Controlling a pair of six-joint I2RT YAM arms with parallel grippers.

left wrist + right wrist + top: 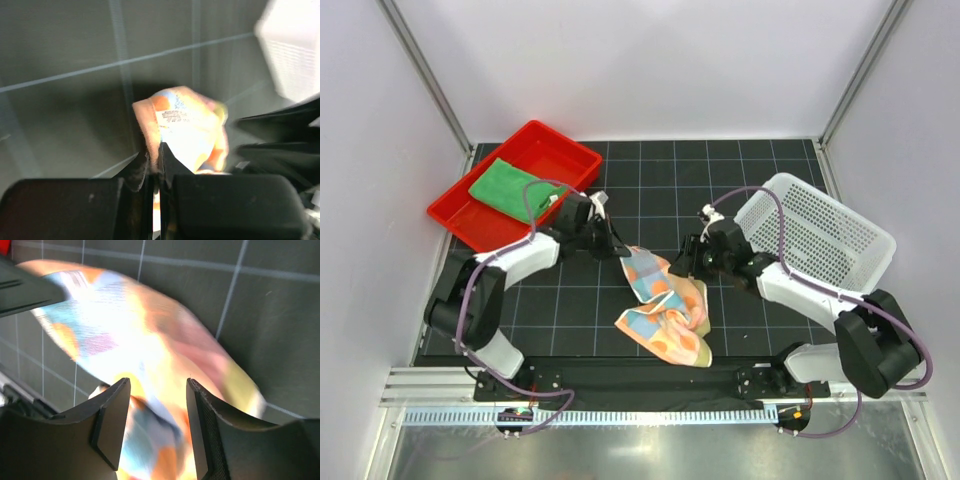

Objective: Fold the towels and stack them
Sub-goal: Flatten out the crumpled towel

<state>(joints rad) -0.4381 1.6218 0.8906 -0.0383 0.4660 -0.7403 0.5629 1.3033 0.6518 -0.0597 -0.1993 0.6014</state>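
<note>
- Green towel [505, 187]: folded, lying in the red tray [552, 152], upper left. Judged done.
- Striped polka-dot towel [665, 320]: crumpled, lower centre, not yet folded.
  - Left gripper [620, 250] pinches its upper corner.
  - Right gripper [692, 265] is beside it, jaws parted.
- Stacking pending.

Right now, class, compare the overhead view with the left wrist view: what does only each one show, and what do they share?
Only the overhead view shows the red tray with the green towel lying in it. Only the left wrist view shows the small white label on the striped towel, and how the left gripper is shut on that towel's edge. Both show the striped towel and the dark gridded mat beneath it.
</note>
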